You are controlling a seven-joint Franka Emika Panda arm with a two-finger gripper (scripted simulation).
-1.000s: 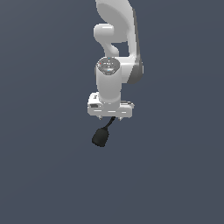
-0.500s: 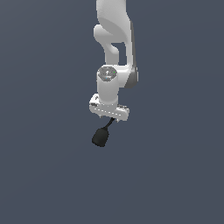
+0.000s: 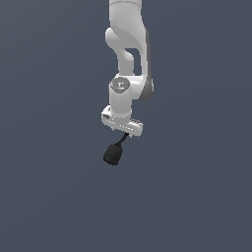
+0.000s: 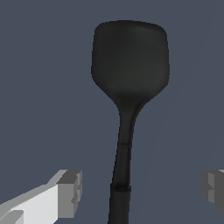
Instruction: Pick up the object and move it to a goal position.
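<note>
1. Exterior view: black object (image 3: 114,153) lying below the white gripper (image 3: 127,133), thin stem running up between the fingers, flared body lowest, tilted toward the exterior view's left. Fingers too small to make out here.
2. Wrist view: object (image 4: 129,65) midway between fingertips (image 4: 70,192), grey pads well apart, neither seen touching the stem. Grasp itself cut off; cannot tell. No readable writing.

Over the last second the arm's hand (image 3: 126,134) stays at about the same height in the exterior view, and the black object (image 3: 114,153) lying under it stays still. The wrist joint above comes lower, with no clear drift to either side.
</note>
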